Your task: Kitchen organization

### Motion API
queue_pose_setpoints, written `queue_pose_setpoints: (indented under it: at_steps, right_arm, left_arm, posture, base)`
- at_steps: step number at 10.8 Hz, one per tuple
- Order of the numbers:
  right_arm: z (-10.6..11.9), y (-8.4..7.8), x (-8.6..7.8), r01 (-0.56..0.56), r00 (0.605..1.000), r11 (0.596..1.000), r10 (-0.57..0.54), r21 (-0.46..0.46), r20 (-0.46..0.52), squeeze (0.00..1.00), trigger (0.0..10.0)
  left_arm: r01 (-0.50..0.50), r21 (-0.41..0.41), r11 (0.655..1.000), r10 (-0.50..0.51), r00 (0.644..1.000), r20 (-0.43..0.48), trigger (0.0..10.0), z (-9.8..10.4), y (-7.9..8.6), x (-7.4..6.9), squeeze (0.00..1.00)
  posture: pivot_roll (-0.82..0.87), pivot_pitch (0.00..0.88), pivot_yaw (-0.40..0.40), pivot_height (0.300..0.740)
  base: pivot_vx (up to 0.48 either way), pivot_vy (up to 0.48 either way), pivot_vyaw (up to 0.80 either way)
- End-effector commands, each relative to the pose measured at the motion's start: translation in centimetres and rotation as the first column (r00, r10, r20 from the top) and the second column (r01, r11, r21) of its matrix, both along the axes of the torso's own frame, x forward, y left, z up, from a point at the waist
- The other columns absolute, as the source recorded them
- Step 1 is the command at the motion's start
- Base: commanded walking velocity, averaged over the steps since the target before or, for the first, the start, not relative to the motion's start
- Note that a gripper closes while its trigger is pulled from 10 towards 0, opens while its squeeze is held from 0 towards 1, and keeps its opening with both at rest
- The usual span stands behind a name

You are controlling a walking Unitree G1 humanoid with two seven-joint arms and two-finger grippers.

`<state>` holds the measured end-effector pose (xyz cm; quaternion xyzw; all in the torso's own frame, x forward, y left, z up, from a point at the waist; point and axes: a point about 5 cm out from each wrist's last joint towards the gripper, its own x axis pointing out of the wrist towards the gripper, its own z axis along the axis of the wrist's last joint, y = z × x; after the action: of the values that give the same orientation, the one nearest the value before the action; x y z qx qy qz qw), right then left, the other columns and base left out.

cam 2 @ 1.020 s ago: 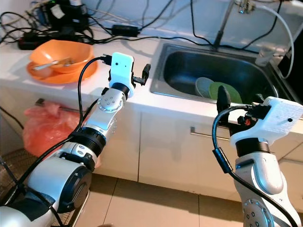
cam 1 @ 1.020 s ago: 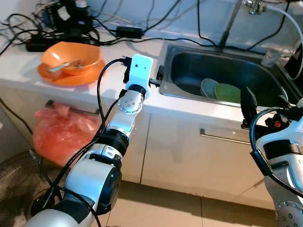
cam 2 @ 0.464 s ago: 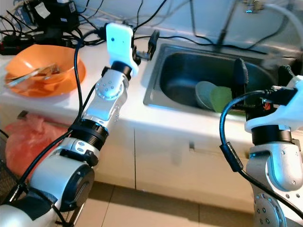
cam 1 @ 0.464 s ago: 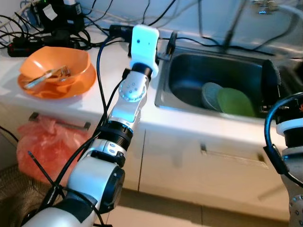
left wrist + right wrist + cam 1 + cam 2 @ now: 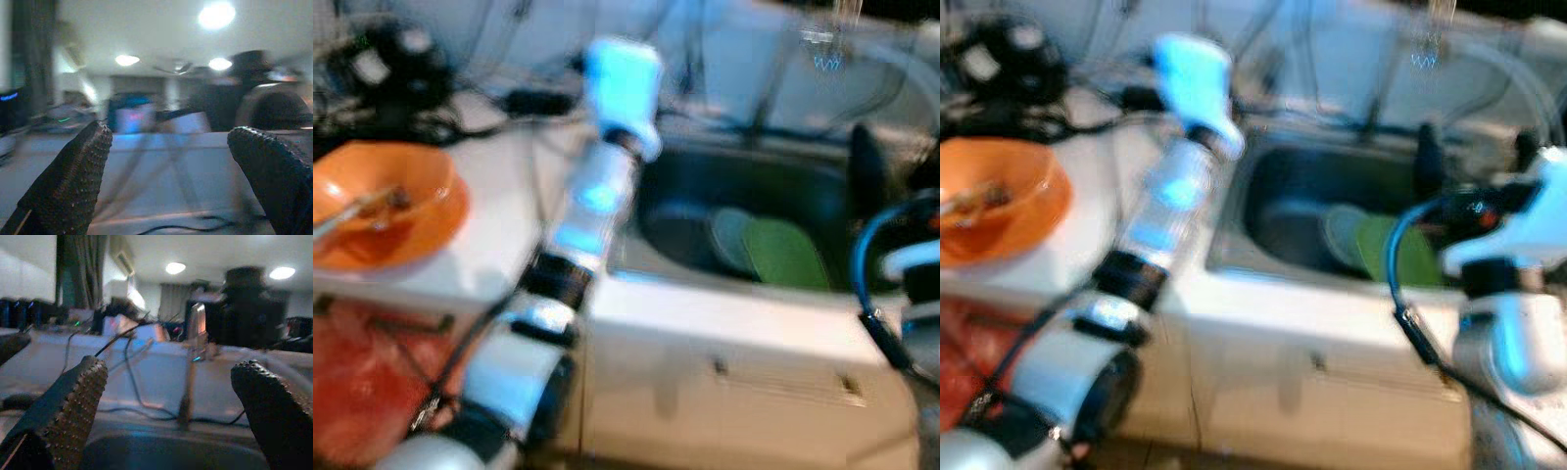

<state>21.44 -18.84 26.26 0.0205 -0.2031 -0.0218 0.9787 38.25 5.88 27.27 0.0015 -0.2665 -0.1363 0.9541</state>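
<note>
The head views are blurred. My left gripper (image 5: pixel 166 181) is raised over the counter's back edge beside the sink (image 5: pixel 685 211), fingers spread, gripping nothing. My right gripper (image 5: pixel 168 416) hovers above the sink's right side — also parted and empty. A green plate (image 5: pixel 783 255) leans against a paler dish (image 5: pixel 726 235) in the basin; an orange bowl (image 5: pixel 377 201) sits on the counter (image 5: pixel 499 255) — left of the sink.

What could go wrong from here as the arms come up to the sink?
The left gripper, open, is raised near the cables along the counter's back; it could snag one. The right gripper, also open, faces the tap above the sink and might knock it. The head views are blurred, so aiming at the green plate may be unreliable.
</note>
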Motion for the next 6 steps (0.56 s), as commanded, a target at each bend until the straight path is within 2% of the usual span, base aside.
queue_pose_setpoints:
  at_steps: [1, 3, 6]
  right_arm:
    - [0.1, -0.5, -0.2, 0.027, 1.0, 1.0, -0.027, -0.013, -0.004, 0.0, 10.0]
    - [0.1, -0.2, -0.2, 0.004, 1.0, 1.0, -0.004, -0.014, -0.007, 0.0, 10.0]
    - [-0.1, 0.3, 0.0, -0.029, 0.999, 0.999, 0.029, -0.02, -0.027, 0.0, 10.0]
  left_arm:
    - [0.039, 0.006, 0.999, -0.039, 0.999, -0.017, 10.0, -0.4, -1.5, -0.4, 0.0]
    - [0.026, 0.033, 0.999, -0.026, 0.999, -0.027, 10.0, -1.1, -1.6, -0.7, 0.0]
    - [-0.098, 0.153, 0.983, 0.116, 0.987, -0.109, 10.0, -3.3, -0.1, 0.2, 0.0]
  posture:
    - [0.07, 0.0, -0.083, 0.74]
    - [0.07, 0.0, -0.083, 0.74]
    - [0.08, 0.0, -0.086, 0.74]
  base:
    - [0.0, 0.0, 0.0]
    - [0.0, 0.0, 0.0]
    - [0.0, 0.0, 0.0]
